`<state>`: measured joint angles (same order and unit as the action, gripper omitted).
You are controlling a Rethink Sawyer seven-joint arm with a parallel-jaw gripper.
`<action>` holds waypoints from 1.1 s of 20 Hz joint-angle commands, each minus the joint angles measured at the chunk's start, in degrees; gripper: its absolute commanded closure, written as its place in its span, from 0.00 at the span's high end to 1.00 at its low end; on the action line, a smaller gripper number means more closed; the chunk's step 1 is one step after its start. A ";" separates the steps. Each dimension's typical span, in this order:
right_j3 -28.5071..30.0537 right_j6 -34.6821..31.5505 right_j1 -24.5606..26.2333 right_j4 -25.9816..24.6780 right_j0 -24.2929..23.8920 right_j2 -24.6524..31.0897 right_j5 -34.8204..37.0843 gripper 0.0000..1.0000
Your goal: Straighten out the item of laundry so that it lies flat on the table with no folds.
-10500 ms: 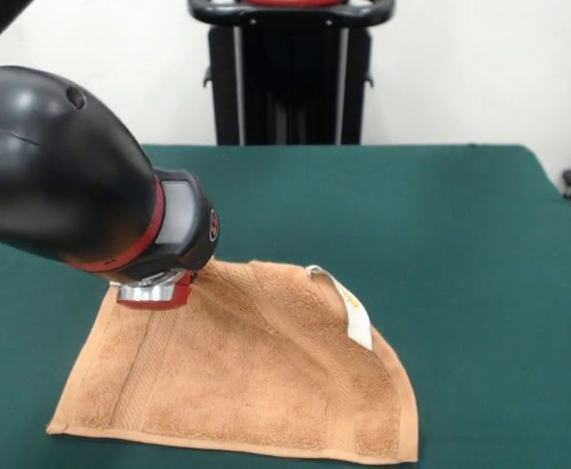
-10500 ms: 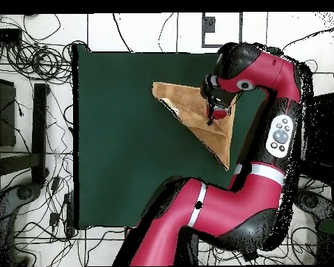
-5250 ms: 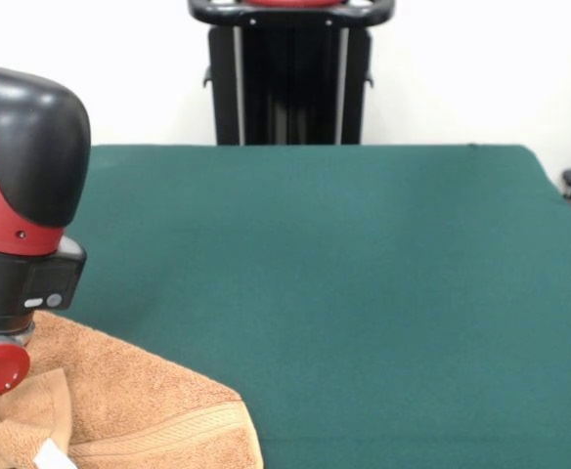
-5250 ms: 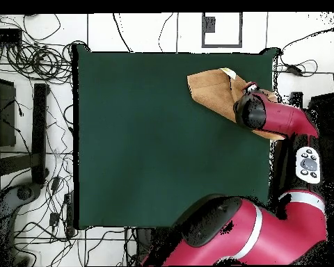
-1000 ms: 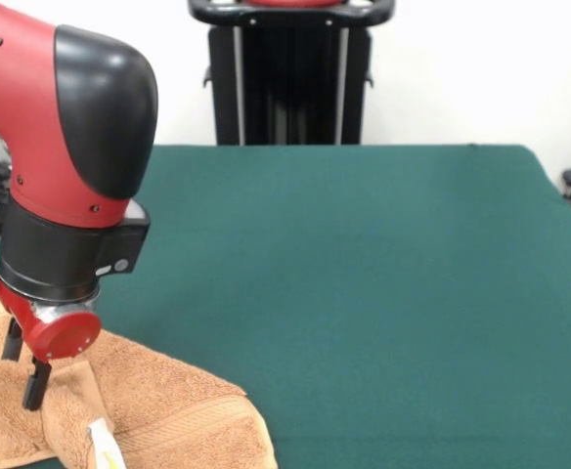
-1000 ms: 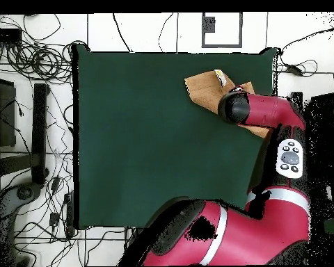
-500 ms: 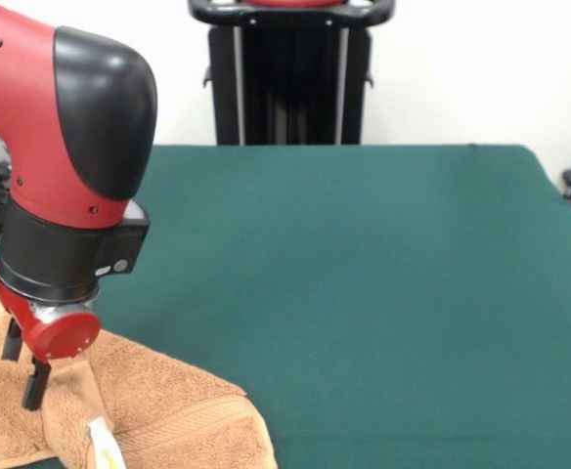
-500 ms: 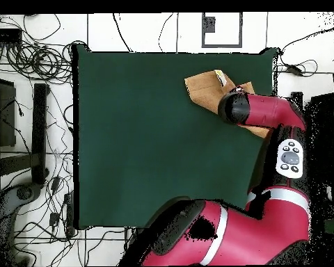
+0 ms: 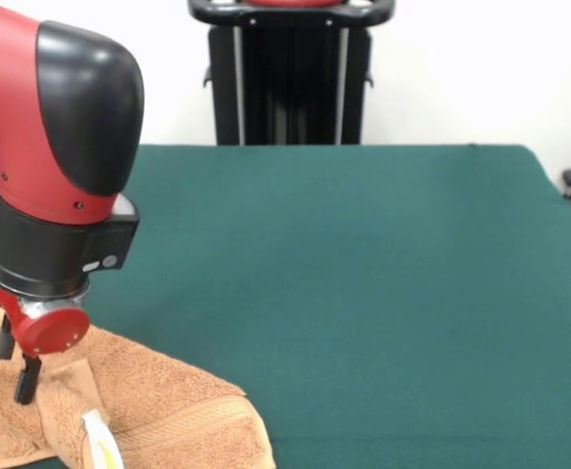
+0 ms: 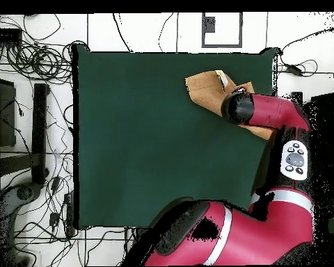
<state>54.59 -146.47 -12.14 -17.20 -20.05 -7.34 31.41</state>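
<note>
1. Gripper (image 9: 17, 366) hangs just above the folded orange towel (image 9: 158, 405) (jaw state unclear) near the table (image 9: 364, 274) corner.
2. Mid-unfolding, seemingly; next needs grasping the flap directly beneath.

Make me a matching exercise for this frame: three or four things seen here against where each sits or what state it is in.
Things:
1. towel
2. white tag
3. gripper
4. table

Places or states:
A. mostly bare green surface
B. bunched and folded at a table corner
C. poised over the towel
D. lying on the towel's folded edge

Pairs: 1-B, 2-D, 3-C, 4-A
</note>
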 commanded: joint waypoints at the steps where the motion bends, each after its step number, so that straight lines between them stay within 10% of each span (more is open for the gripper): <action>1: 2.24 1.91 -0.07 3.95 1.43 4.29 14.56 1.00; 22: -13.19 0.11 1.68 5.73 3.93 3.14 33.96 1.00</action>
<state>44.11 -146.47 -11.99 -13.70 -18.46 -7.34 55.59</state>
